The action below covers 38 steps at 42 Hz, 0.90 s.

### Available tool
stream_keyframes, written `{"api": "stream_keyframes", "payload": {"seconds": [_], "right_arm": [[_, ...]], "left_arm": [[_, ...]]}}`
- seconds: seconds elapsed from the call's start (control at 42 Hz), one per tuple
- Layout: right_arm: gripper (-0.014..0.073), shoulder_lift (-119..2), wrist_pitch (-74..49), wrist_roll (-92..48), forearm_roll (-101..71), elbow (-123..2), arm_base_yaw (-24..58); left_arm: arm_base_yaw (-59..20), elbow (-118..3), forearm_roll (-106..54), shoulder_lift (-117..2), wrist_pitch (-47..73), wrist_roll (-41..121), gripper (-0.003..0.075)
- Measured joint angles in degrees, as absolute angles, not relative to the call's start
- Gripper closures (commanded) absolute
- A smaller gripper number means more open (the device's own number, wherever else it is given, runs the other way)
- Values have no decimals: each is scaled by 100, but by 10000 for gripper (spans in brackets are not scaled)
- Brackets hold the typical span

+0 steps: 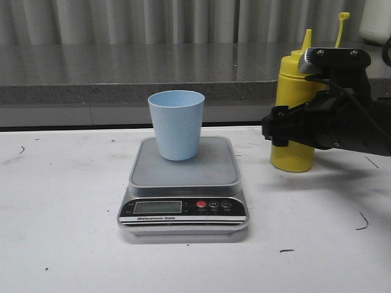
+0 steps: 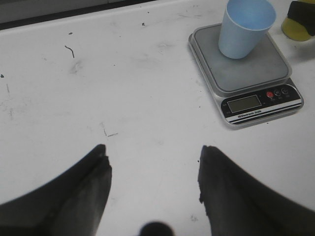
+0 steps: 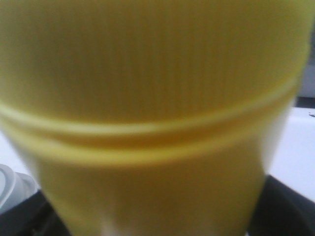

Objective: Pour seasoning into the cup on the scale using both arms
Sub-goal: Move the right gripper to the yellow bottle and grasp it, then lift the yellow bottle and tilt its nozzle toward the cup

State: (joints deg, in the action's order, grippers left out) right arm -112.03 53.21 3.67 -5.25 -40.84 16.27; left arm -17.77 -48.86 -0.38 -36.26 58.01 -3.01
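The light blue cup (image 1: 176, 124) stands upright on the grey platform of the scale (image 1: 183, 183), toward its back; both also show in the left wrist view, the cup (image 2: 245, 27) and the scale (image 2: 246, 73). The yellow seasoning bottle (image 1: 292, 91) stands on the table to the right of the scale, its cap hanging open on the tether. My right gripper (image 1: 282, 129) is closing around the bottle's middle; the bottle (image 3: 147, 98) fills the right wrist view. My left gripper (image 2: 152, 152) is open and empty over bare table, well left of the scale; it is out of the front view.
A white table (image 1: 61, 213) with small dark marks. A grey stone ledge (image 1: 122, 79) runs along the back, behind the cup and bottle. A white object (image 1: 376, 21) stands on the ledge at the far right.
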Motion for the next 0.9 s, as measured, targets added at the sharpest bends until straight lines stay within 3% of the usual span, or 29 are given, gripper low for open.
{"api": "stream_keyframes", "payload": {"seconds": [0.119, 0.286, 0.5, 0.905], "right_arm": [[281, -11217, 5300, 367, -525, -4109, 1627], [279, -11121, 5051, 367, -469, -4123, 1627], [279, -10309, 3610, -93, -433, -4144, 1627], [279, -8639, -974, -1226, 739, -5691, 1767]], "left_arm": [[-1777, -4886, -38, -3626, 5801, -301, 335], [-1777, -4886, -38, -3626, 5801, -301, 335], [-1777, -4886, -38, -3626, 5801, -301, 335], [-1777, -4886, -38, -3626, 5801, -301, 335]]}}
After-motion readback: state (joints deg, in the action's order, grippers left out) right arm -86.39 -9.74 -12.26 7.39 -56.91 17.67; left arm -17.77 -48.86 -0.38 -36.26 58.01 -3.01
